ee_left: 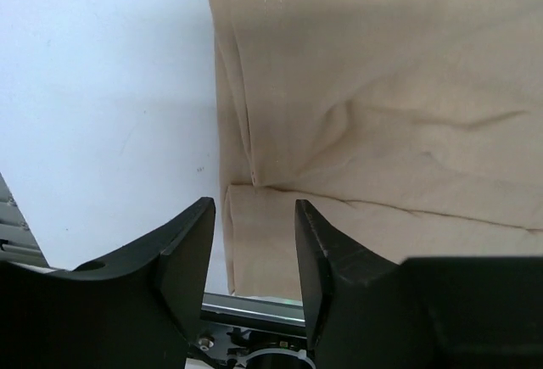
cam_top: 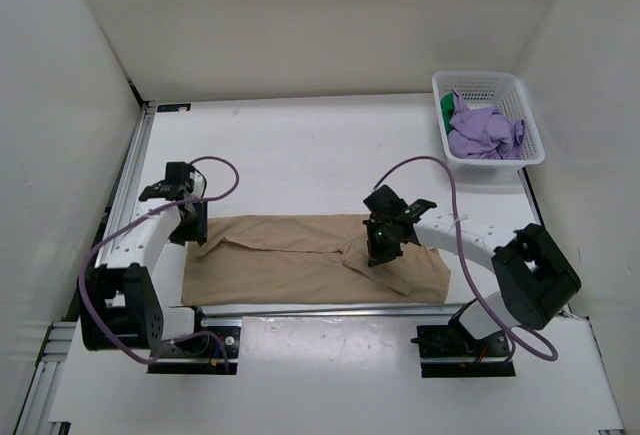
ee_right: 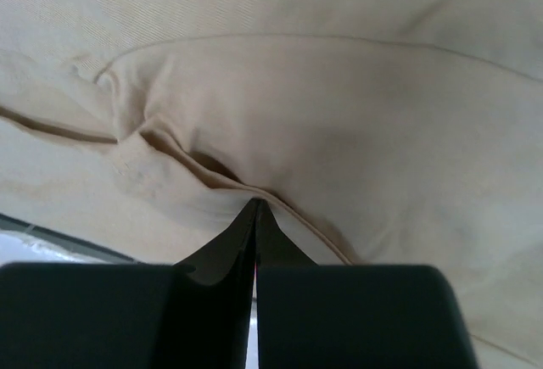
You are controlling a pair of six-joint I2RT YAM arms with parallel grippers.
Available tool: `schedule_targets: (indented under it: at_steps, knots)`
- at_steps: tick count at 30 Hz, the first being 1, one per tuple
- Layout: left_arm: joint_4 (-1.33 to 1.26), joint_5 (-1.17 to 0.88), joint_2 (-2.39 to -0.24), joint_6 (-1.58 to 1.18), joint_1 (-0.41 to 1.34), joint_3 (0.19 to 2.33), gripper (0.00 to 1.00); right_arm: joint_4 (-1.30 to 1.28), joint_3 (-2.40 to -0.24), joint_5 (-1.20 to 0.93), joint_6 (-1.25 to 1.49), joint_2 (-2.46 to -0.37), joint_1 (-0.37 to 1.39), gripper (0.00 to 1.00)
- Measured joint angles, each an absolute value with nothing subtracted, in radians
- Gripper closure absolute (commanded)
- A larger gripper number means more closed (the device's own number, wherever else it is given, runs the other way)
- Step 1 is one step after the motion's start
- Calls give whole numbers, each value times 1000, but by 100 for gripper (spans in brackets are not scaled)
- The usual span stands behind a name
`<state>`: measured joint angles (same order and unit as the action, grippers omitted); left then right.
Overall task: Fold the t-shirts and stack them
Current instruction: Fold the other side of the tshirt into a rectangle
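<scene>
Tan t-shirt (ee_right: pixel 356 114) pinch: right wrist only

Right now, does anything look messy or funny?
Yes. The tan cotton t-shirt isn't flat: it puckers into a ridge where the shut right claw pinches it, and its right end lies crooked. Crumpled purple clothes are heaped in the white plastic basket.
</scene>
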<state>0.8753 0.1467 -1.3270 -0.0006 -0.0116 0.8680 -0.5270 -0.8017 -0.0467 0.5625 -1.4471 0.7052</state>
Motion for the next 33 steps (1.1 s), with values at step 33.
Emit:
schedule_targets:
  at_steps: [33]
  knots:
    - [883,130,-1268,0,-12,741,42,-467,-926,80,498,-1570,775,100]
